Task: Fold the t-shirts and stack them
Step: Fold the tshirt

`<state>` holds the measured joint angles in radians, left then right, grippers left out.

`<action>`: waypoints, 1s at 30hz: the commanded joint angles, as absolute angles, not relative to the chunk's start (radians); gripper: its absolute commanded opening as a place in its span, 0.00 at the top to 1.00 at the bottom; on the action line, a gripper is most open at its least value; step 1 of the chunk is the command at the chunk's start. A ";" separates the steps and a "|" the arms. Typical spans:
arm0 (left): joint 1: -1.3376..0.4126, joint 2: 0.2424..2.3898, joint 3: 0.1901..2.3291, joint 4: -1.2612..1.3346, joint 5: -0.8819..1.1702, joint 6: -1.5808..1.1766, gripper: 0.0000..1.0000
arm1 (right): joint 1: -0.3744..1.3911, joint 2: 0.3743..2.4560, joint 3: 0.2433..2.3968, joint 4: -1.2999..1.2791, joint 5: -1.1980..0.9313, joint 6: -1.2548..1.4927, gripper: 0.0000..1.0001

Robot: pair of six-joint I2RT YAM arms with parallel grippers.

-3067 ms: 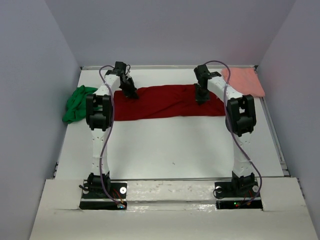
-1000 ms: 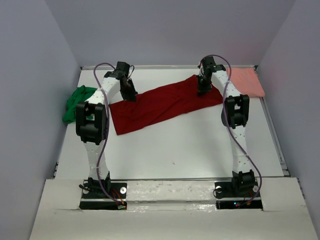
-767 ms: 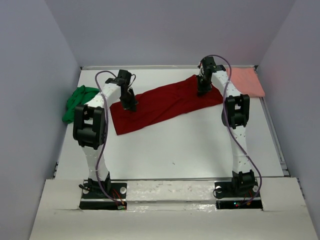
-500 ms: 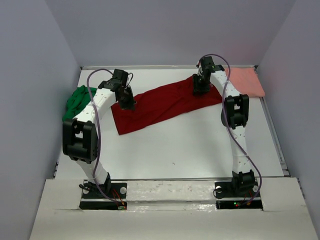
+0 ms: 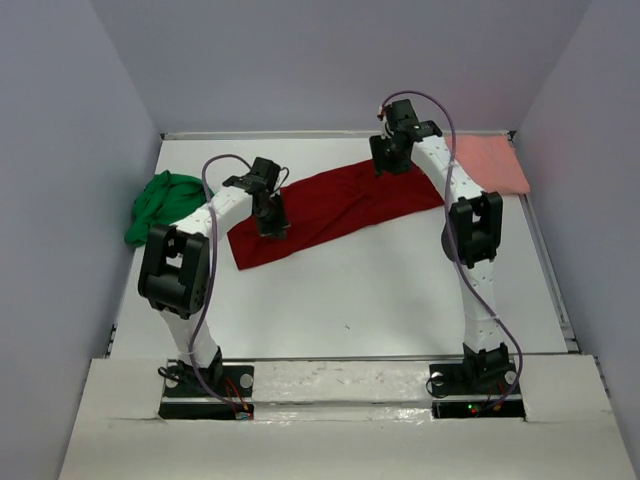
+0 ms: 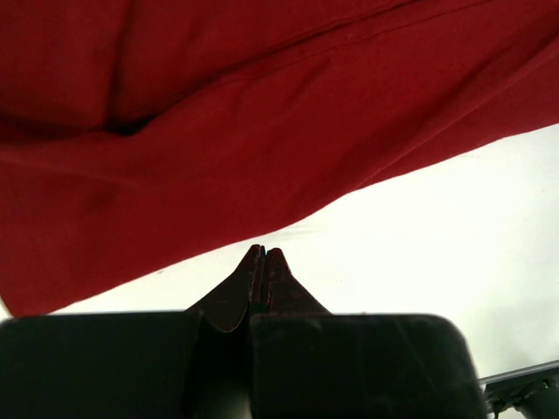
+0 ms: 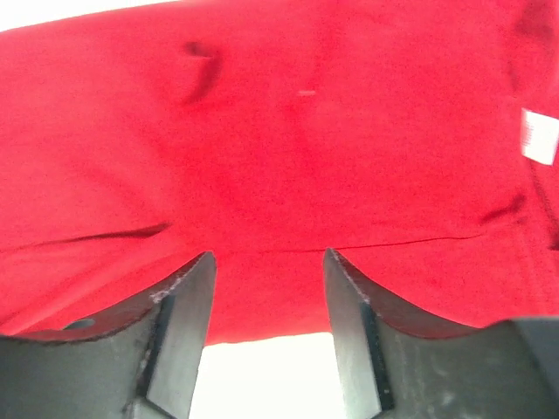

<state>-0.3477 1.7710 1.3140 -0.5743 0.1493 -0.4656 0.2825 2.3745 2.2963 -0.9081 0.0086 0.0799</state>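
Though askew, dark red t-shirt (image 5: 338,204) flat.

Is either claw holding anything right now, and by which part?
The left gripper is shut, holding nothing; the right gripper is open, holding nothing.

Dark red t-shirt (image 5: 340,205), bright green t-shirt (image 5: 160,205), salmon pink t-shirt (image 5: 490,160), white table (image 5: 350,290).

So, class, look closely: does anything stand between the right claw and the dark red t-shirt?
Nothing visible does. The open right claw faces the dark red t-shirt directly; only red cloth and white table show inside its opening.
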 commanded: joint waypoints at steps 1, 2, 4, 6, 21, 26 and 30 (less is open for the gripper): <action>-0.364 1.808 1.307 -0.537 0.153 -0.477 1.00 | 0.325 2.295 2.316 -0.911 0.031 0.077 0.47; -0.364 1.818 1.312 -0.537 0.141 -0.479 1.00 | 0.343 2.286 2.286 -0.914 0.031 0.080 0.73; -0.364 1.850 1.325 -0.546 0.130 -0.477 1.00 | 0.365 2.254 2.241 -0.913 0.057 0.100 1.00; -0.364 1.873 1.354 -0.551 0.114 -0.476 1.00 | 0.394 2.235 2.183 -0.904 0.071 0.115 1.00; -0.354 2.011 1.545 -0.620 0.107 -0.451 1.00 | 0.422 2.169 1.918 -0.805 0.026 0.158 1.00; -0.357 1.939 1.490 -0.586 0.106 -0.468 1.00 | 0.498 2.138 1.914 -0.796 0.066 0.147 1.00; -0.356 1.861 1.494 -0.597 0.012 -0.474 1.00 | 0.575 2.166 2.005 -0.862 0.075 0.144 1.00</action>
